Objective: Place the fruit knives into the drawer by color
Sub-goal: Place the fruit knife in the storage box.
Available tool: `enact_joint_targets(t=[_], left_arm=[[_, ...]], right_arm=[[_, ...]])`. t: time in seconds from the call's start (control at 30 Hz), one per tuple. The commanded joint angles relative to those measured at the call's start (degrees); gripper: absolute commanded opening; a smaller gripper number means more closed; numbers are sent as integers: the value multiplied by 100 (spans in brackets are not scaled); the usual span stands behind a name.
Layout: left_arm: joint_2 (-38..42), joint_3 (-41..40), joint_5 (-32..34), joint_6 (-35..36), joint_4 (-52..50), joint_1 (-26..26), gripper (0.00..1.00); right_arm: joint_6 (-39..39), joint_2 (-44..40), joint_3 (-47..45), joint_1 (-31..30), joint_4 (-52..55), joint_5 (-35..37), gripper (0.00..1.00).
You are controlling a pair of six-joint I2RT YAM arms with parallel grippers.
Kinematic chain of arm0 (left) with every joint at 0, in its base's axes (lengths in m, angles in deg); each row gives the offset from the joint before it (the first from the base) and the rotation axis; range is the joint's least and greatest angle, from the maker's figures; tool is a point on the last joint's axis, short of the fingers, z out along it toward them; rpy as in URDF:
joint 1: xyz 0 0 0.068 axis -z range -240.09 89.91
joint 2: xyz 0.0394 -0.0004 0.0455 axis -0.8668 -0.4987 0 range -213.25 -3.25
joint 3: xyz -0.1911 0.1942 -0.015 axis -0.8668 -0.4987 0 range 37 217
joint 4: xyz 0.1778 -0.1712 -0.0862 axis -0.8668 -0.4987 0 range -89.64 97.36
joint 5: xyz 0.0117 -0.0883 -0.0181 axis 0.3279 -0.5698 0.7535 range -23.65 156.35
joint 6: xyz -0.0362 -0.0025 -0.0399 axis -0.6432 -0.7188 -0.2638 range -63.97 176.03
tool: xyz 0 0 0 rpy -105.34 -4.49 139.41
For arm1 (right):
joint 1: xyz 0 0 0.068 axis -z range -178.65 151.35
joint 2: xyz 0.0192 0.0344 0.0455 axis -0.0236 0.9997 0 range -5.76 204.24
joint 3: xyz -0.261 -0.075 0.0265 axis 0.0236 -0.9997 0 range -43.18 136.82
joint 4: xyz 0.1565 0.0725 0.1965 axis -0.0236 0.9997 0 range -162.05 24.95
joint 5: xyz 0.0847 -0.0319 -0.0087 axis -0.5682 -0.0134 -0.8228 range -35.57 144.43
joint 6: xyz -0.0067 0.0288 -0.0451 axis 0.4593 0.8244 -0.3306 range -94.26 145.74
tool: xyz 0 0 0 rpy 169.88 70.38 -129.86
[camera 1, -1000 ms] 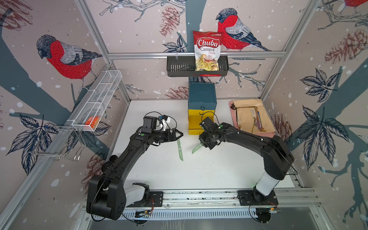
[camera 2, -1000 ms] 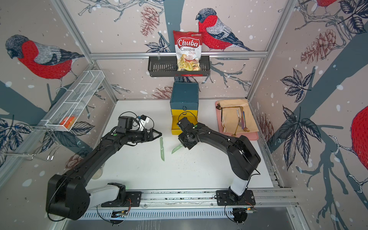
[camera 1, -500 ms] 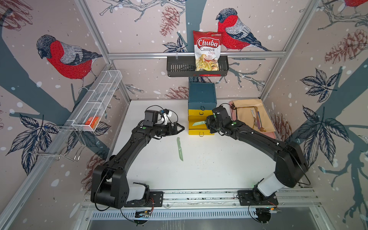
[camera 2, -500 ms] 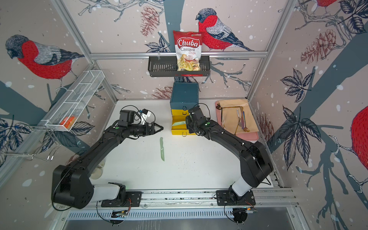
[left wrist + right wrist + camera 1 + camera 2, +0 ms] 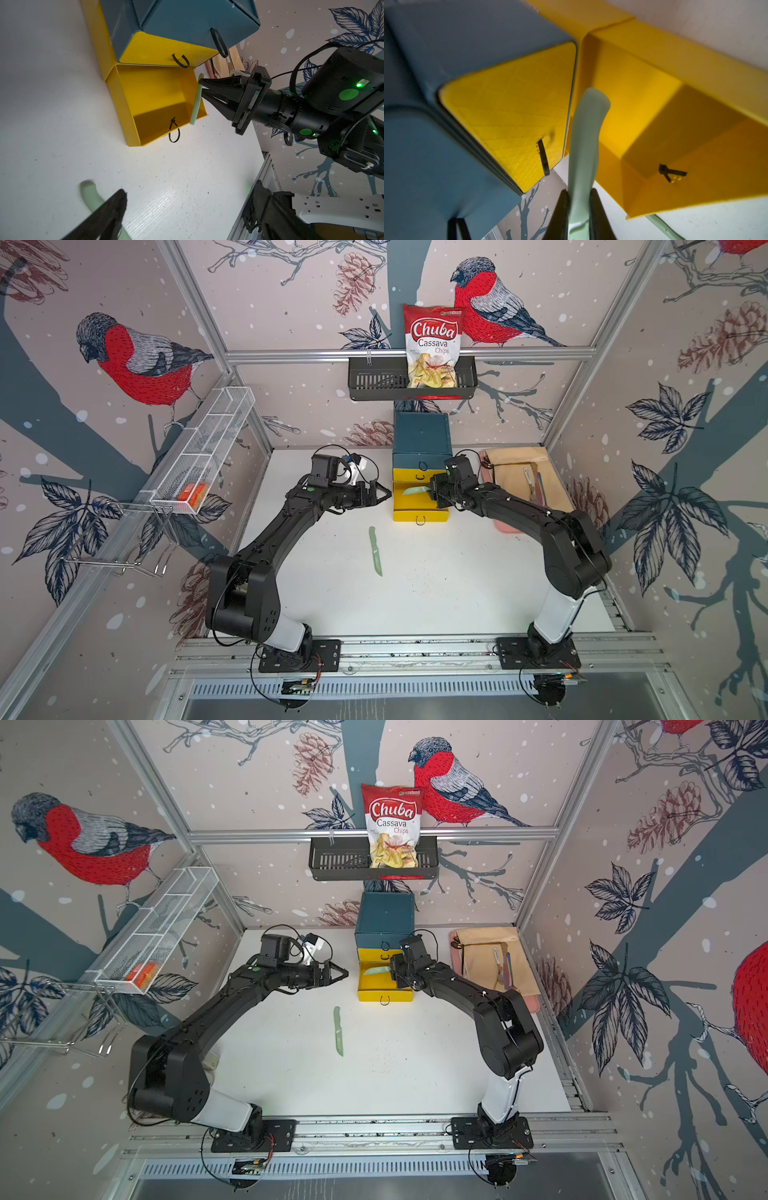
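The drawer (image 5: 422, 435) is a teal chest at the back, its bottom yellow drawer (image 5: 419, 512) pulled out. My right gripper (image 5: 434, 493) is shut on a sage green fruit knife (image 5: 415, 490), held level over that open drawer. The right wrist view shows the knife (image 5: 583, 145) clamped between the black fingers (image 5: 560, 207), pointing into the yellow drawer (image 5: 643, 99). My left gripper (image 5: 382, 493) hovers open and empty just left of the drawer. A second green fruit knife (image 5: 376, 551) lies flat on the white table, also visible as the knife (image 5: 91, 199).
A pink tray (image 5: 505, 526) with a tan cloth and dark cutlery (image 5: 534, 485) sits right of the chest. A black wall basket (image 5: 374, 383) holds a chips bag (image 5: 432, 344). A wire shelf (image 5: 203, 456) hangs on the left wall.
My right gripper has carried the green knife up and back over the open bottom drawer. My left gripper has drifted slightly toward the back, still open.
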Motion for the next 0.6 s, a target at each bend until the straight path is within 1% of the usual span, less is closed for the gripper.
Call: enact_joint_targets(t=[0.0,0.1,0.13,0.23,0.3,0.4,0.57], left_arm=[[-14,-9,-45,77,127,4,97],[-14,-38,-53,52,158,10,97],[-18,-32,-61,49,159,7,97],[19,-30,-46,44,151,8,97],[55,-18,-19,65,107,4,97],[180,-6,89,168,-46,-7,97],[482,-115,173,355,-422,-164,97]], right_arm=[[-205,42,86,-5,-155,-99,31],[-316,75,125,4,-206,-71,44],[-344,42,111,-3,-195,-16,47],[-434,-61,21,-31,-329,68,48],[-678,-87,109,-56,-262,77,49],[-1287,-181,262,-140,-130,74,49],[-2439,-210,451,-286,106,-407,50]])
